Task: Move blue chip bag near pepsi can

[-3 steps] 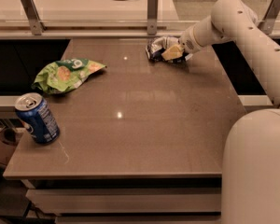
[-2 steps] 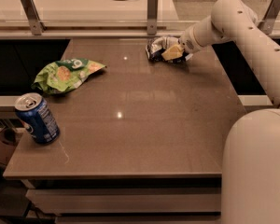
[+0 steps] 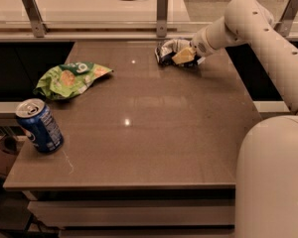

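The blue chip bag [image 3: 166, 51], small, crumpled, dark blue with silver-white patches, lies at the far right of the table. My gripper [image 3: 185, 56] is down on the bag's right side, touching it. The pepsi can [image 3: 38, 126], blue with a silver top, stands upright at the table's front left edge, far from the bag.
A larger bright green chip bag [image 3: 69, 78] lies at the left of the brown table [image 3: 149, 133], between the far edge and the can. A rail with metal posts [image 3: 162, 9] runs behind the table. My white arm and base [image 3: 273, 172] fill the right side.
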Robot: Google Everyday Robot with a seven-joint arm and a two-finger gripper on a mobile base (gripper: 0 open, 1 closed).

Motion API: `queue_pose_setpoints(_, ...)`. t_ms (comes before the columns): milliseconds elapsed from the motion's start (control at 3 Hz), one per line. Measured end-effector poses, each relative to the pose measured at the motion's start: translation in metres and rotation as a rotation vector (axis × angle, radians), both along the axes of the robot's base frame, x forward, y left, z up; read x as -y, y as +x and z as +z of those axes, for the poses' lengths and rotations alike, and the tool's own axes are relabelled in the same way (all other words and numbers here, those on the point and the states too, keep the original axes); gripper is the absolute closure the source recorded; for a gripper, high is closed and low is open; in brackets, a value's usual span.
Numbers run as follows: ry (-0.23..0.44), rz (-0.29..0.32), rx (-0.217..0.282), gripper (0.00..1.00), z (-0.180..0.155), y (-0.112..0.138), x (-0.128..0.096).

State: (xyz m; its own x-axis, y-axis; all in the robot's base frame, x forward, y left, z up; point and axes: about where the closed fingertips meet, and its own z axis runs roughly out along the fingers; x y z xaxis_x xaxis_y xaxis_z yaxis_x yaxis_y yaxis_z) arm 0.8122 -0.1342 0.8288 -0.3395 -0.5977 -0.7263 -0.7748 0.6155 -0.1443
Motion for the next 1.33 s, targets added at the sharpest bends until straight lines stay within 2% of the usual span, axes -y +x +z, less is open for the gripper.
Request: queue_pose_setpoints(1333, 0.000, 0.001, 0.000, 1.00, 0.0013, -0.0001, -0.0001)
